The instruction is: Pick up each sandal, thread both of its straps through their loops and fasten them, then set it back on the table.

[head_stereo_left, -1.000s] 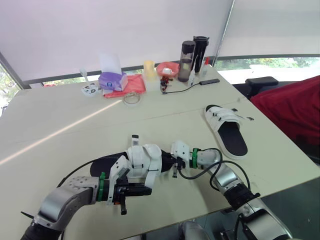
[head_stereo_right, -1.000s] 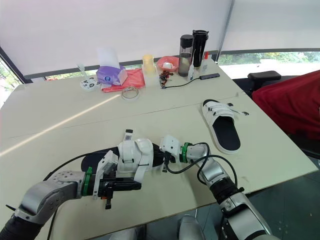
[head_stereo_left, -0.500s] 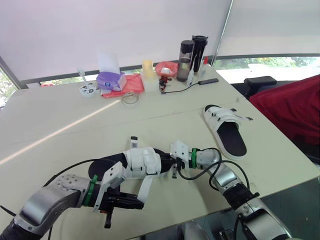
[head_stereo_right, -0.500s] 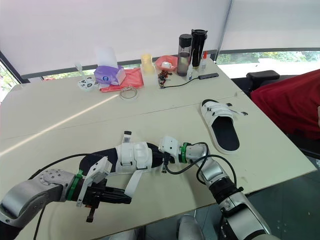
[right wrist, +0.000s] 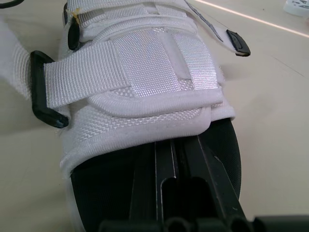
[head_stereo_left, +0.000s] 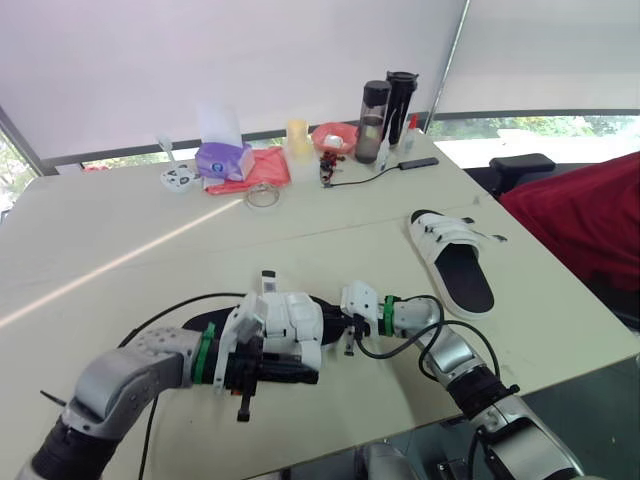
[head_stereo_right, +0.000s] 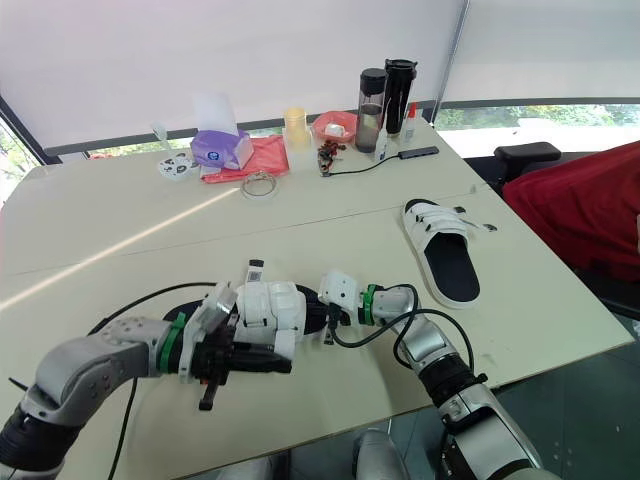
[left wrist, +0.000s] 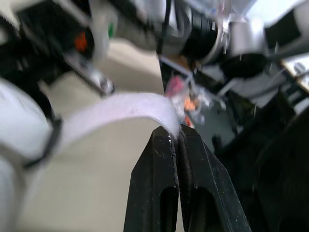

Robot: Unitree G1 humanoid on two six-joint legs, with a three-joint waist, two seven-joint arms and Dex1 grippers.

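At the front of the table point(head_stereo_left: 150, 230), the right gripper point(right wrist: 174, 145) pokes closed fingers inside the sandal point(head_stereo_left: 300, 325) while the left gripper point(left wrist: 176, 137) pinches its white strap point(left wrist: 120, 113), which next probably needs pulling snug and pressing down.

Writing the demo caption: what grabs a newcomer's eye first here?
The white-strapped sandal nearest the camera, with the left gripper pinching its loose strap and the right gripper, fingers closed, tucked into its open front. Next, the second sandal lying alone farther right, and bottles at the back.
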